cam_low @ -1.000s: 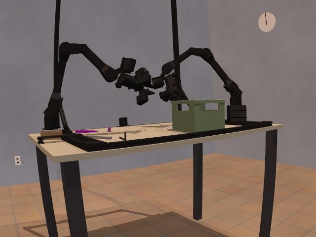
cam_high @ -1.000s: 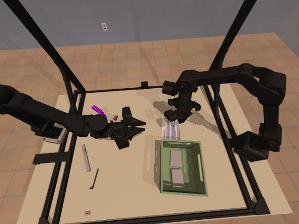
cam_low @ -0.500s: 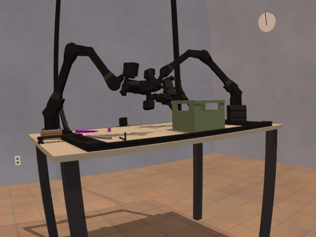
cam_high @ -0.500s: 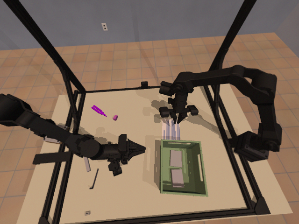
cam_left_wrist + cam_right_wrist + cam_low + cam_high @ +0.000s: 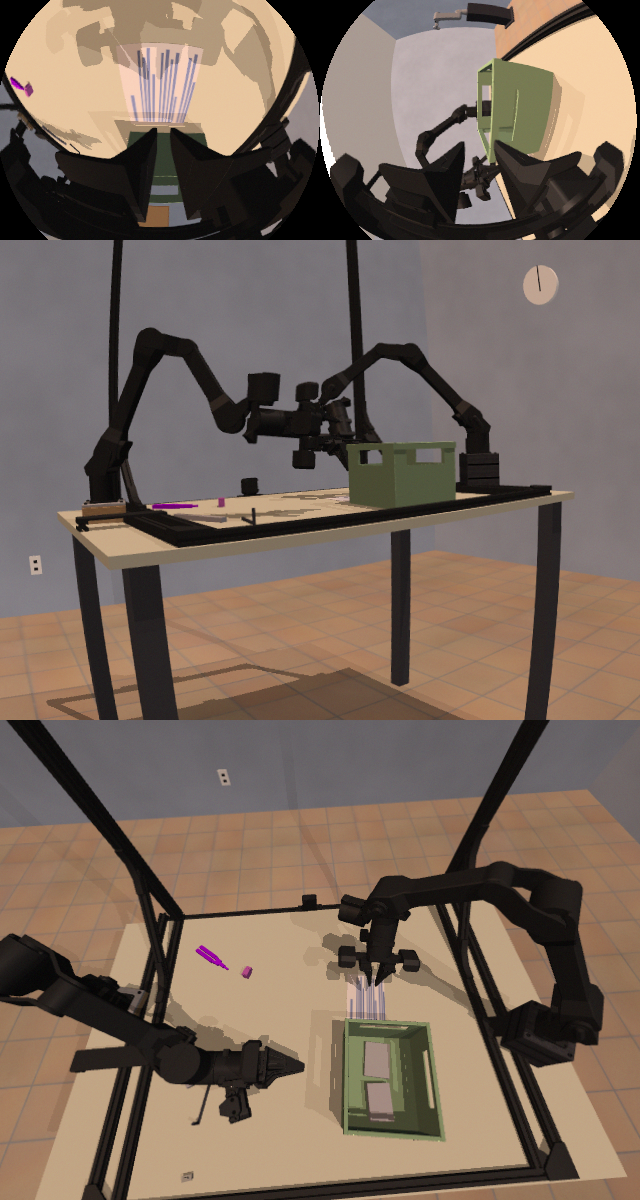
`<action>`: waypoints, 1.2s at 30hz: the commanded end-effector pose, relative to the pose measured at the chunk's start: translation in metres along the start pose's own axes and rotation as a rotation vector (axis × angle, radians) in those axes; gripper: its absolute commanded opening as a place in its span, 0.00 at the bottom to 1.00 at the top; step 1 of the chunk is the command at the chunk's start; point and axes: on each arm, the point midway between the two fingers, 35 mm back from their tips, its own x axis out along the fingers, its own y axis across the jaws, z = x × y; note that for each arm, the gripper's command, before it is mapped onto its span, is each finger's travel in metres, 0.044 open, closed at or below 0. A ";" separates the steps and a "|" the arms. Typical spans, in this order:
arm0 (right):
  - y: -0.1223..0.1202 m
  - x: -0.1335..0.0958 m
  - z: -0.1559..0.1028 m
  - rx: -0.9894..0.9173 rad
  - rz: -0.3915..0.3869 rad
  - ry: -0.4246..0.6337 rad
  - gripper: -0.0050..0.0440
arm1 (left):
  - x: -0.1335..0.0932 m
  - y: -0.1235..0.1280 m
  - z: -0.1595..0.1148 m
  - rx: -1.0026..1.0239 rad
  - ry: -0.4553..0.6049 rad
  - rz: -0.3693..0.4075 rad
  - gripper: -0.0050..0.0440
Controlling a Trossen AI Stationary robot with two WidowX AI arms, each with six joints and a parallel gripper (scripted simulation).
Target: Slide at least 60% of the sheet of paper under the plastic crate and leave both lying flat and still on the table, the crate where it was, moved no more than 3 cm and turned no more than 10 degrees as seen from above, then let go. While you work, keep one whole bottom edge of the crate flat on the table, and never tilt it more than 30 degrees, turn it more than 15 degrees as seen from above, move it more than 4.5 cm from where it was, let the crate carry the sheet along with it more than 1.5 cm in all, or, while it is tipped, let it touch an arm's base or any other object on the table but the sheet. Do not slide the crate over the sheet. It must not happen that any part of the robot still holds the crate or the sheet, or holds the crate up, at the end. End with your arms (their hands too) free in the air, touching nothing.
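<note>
Sheet (image 5: pixel 366 1004) (image 5: pixel 160 85) looks thin and slippery, best pushed flat from its outer edge; the crate (image 5: pixel 345 1076) (image 5: pixel 372 485) (image 5: pixel 530 105), right of centre below, should be stiff, liftable by its rim. Left gripper (image 5: pixel 373 986) (image 5: pixel 164 130) hovers over the paper, barely parted; right gripper (image 5: pixel 303 1066) (image 5: pixel 480 145), partly open, points cratewards — both empty.

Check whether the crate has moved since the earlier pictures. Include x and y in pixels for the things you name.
No. In the top view, the crate (image 5: pixel 345 1076) (image 5: pixel 421 485) (image 5: pixel 167 160) (image 5: pixel 532 105) shows no visible shift against the near black rail (image 5: pixel 336 1186) (image 5: pixel 320 521) (image 5: pixel 547 33).
</note>
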 end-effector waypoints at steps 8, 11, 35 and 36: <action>-0.014 0.021 0.001 0.012 -0.010 0.007 0.41 | 0.002 0.001 0.002 0.008 0.002 0.002 0.22; -0.019 0.032 0.002 0.012 -0.010 0.007 0.41 | 0.002 0.001 0.002 0.008 0.002 0.002 0.22; -0.039 0.074 0.003 0.012 -0.009 0.007 0.41 | 0.002 0.001 0.002 0.008 0.002 0.002 0.22; -0.039 0.074 0.003 0.012 -0.009 0.007 0.41 | 0.002 0.001 0.002 0.008 0.002 0.002 0.22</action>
